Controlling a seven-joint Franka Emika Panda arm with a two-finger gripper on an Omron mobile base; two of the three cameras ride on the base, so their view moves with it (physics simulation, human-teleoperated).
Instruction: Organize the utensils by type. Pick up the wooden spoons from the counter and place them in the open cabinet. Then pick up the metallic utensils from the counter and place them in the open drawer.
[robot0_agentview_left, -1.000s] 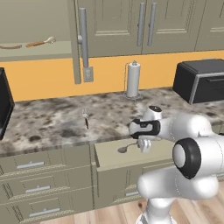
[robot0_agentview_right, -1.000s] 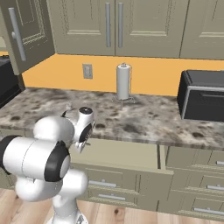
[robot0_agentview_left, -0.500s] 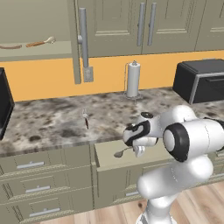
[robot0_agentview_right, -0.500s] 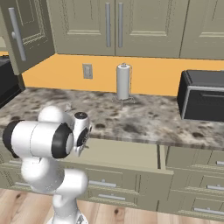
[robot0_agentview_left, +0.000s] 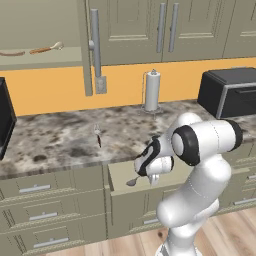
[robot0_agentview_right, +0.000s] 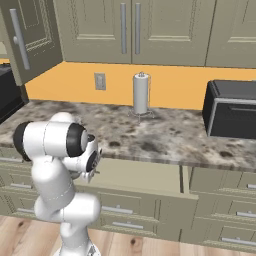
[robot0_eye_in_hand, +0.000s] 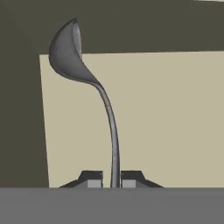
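Spoon (robot0_eye_in_hand: 107, 109) handle end hidden between claw (robot0_eye_in_hand: 112, 180) tips.

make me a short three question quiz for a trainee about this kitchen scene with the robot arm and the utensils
1. True or false: the gripper is shut on the metal spoon.
2. Which place lies under the spoon? A) the open cabinet B) the open drawer C) the counter
3. Fill in: the utensil not yet picked up from the counter is the ____.

Key
1. True. In the hand view the fingertips pinch the spoon's handle end.
2. B. The drawer's beige inside lies behind the spoon in the hand view.
3. Fork. It lies on the stone left of the arm, while both wooden spoons lie on the cabinet shelf.
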